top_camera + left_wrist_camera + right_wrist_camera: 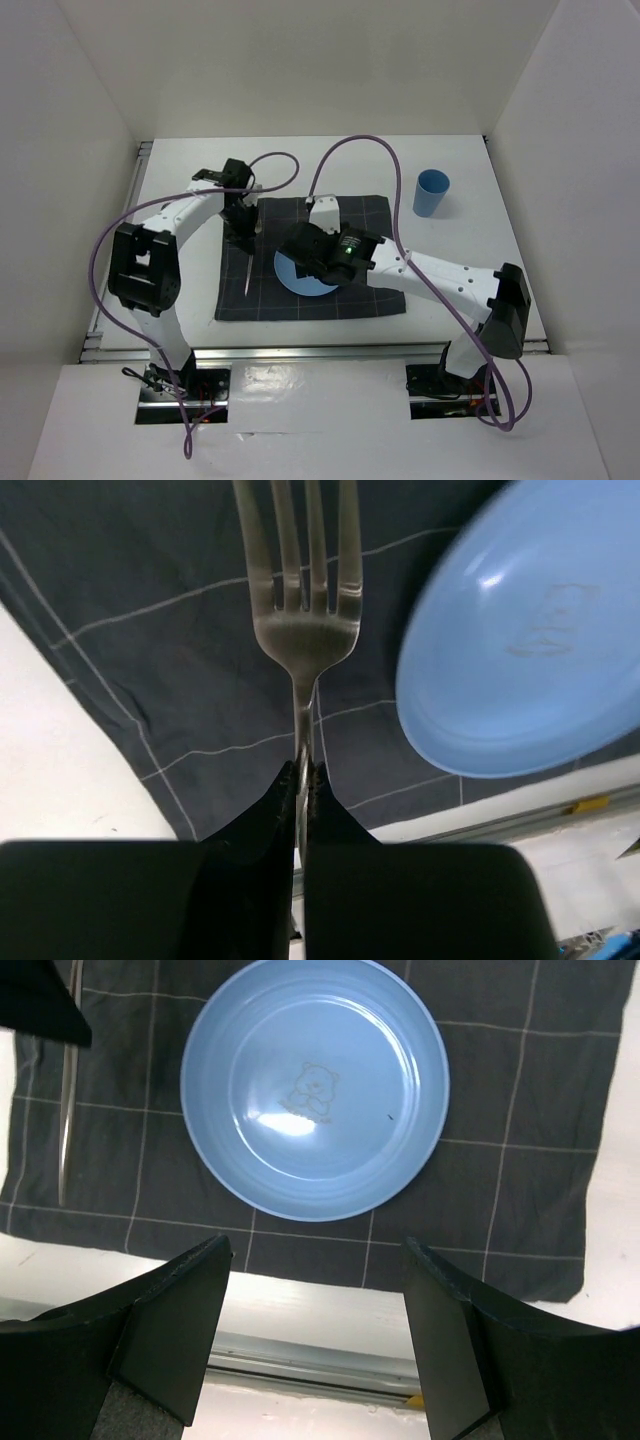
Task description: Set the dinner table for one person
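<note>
The dinner table spreads out under both of my tools, and I'd judge the setting roughly half done. A dark checked placemat lies flat on it, and a blue plate sits on the mat, directly below and just ahead of the right gripper. That gripper's jaws stand wide apart with nothing between them.

The left gripper is clamped on the handle of a fork, whose tines point straight away from the fingertips. The fork is over the mat, with the plate off to one side of the tool. I cannot tell whether it rests on the cloth or hangs just above it, so I count it as placed only once I let go.

A blue cup stands on the bare tabletop well beyond the right gripper, off the mat. I judge it may need bringing closer. I see no knife or spoon anywhere.

Only the left wrist view shows the pinch on the fork's handle. Only the top view shows the cup and the whole layout. The right wrist view best shows the bear print in the middle of the plate. It catches the fork only as a thin sliver at its left edge.
</note>
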{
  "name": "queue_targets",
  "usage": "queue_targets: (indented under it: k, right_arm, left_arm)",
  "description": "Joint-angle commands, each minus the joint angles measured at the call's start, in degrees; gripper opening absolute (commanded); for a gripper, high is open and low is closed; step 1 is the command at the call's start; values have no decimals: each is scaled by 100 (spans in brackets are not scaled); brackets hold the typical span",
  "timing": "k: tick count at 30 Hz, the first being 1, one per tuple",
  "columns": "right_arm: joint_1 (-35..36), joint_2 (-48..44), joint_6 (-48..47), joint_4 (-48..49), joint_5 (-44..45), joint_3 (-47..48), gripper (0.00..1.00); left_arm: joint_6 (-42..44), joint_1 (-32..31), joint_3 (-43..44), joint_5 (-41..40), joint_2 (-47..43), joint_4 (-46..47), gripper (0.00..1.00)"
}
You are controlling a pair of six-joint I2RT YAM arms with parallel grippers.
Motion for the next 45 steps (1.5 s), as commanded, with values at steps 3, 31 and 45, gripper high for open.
queue_targets:
  k: [3,31,45]
  right_arm:
    - [29,-344,486,-436,383,-9,76]
    - [-85,-2,434,-638,611,8,82]
    - [-85,-336,434,-419,506,-166,82]
  left_arm:
    - [-586,29,-11,-334,376,10,0]
    - [46,29,482,-809,1493,-165,45]
    - [1073,-41,703,-2029,-393,676,65]
